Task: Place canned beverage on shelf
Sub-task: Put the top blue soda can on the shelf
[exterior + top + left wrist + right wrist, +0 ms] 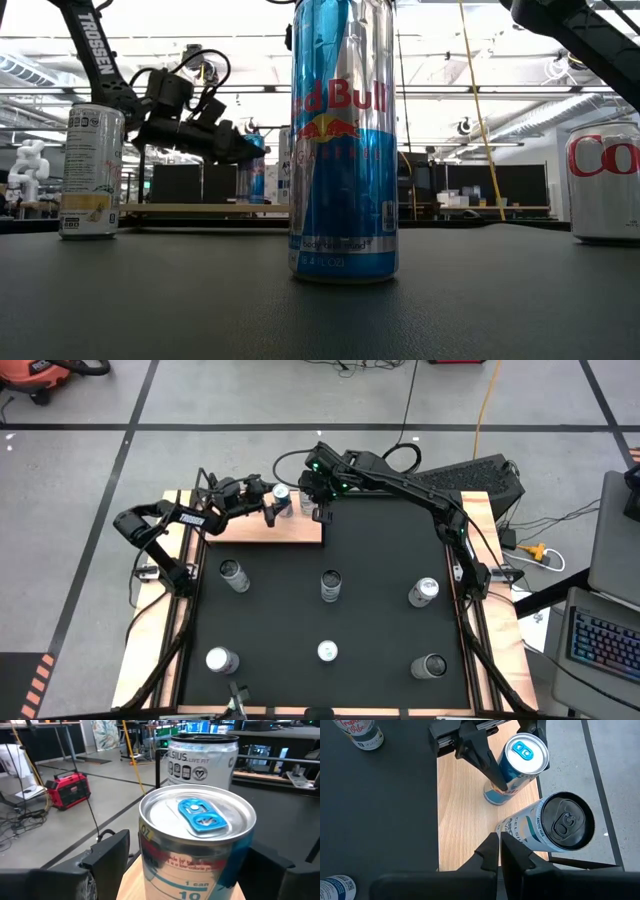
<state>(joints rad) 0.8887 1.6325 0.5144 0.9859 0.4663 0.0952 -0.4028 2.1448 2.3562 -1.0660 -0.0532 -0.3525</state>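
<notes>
- Left gripper [517, 740]: at the far end of the shelf [465, 810], fingers [107, 852] spread to either side of the blue Red Bull can [517, 762]. A gap shows between each finger and the can wall in the left wrist view, so the jaws stand apart and clamp nothing.
- Blue Red Bull can: upright on the light-wood shelf, between the left gripper's fingers, blue tab on top.
- Celsius can [545, 827]: white with a black lid, upright on the same board, just beside the blue can, near the shelf's edge.
- Right gripper [499, 851]: over the shelf, close to the Celsius can, fingers pressed together, empty.
- Shelf: at the far left of the black mat [380, 580].
- Other cans: six stand apart on the mat, among them a tall Red Bull can [343, 140] in the low view's foreground, a pale can [90, 170] and a red-and-white cola can [605, 180].
</notes>
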